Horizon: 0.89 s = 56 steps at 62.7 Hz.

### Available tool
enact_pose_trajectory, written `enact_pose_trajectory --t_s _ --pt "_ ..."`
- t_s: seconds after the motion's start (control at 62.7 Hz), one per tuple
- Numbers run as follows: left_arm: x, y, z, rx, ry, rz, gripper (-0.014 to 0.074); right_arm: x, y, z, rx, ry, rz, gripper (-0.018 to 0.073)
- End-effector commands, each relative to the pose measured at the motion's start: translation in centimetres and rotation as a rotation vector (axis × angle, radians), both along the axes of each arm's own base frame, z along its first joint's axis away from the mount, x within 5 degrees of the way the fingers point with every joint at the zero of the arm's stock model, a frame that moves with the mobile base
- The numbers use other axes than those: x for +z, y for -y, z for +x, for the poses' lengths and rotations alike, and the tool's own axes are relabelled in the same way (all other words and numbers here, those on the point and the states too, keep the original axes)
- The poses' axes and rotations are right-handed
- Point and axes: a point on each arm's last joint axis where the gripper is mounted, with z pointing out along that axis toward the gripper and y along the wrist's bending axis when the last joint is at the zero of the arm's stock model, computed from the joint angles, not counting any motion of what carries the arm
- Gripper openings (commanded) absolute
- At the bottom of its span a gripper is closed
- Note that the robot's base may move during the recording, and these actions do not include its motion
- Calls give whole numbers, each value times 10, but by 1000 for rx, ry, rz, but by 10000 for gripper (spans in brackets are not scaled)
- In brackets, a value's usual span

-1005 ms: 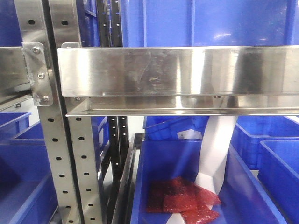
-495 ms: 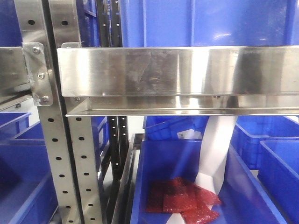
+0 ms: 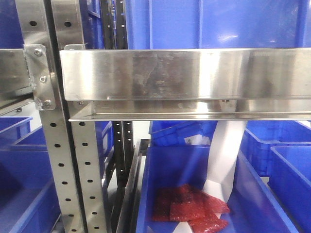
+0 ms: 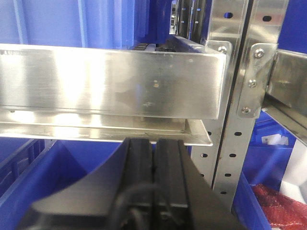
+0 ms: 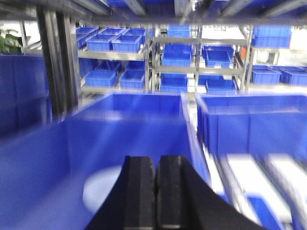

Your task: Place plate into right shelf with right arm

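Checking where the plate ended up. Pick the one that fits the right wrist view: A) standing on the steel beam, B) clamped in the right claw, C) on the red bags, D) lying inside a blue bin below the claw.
D: the white plate lies on the floor of the blue bin, partly hidden behind the right claw, whose fingers are shut on nothing.

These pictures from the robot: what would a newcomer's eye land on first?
Probably the shiny steel beam of the right shelf, running across the front view, with blue bins all around it. The bin below the beam holds crinkly red packets. In the blurred right wrist view, the white plate lies inside a blue bin, just beyond the closed right pincer.
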Motion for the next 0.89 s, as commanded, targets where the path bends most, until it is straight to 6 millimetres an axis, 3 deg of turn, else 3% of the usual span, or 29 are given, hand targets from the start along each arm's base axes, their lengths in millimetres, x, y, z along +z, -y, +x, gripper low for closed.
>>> enact_pose_trajectory --t_s 0.0,0.128,0.303,0.511,0.878 --pt "5 -1 -1 9 89 -18 -128 -9 3 -26 -5 92 4 66" --pt "5 -1 -1 9 89 -18 -128 -62 5 -64 -5 59 1 66" --pt "5 -1 -1 9 89 -18 -128 -112 8 -107 -6 78 3 66" --pt "5 -1 -1 9 89 -18 -128 -136 10 -135 -8 155 9 66" --pt "5 -1 -1 9 89 -18 -128 -145 10 -136 -8 157 9 66"
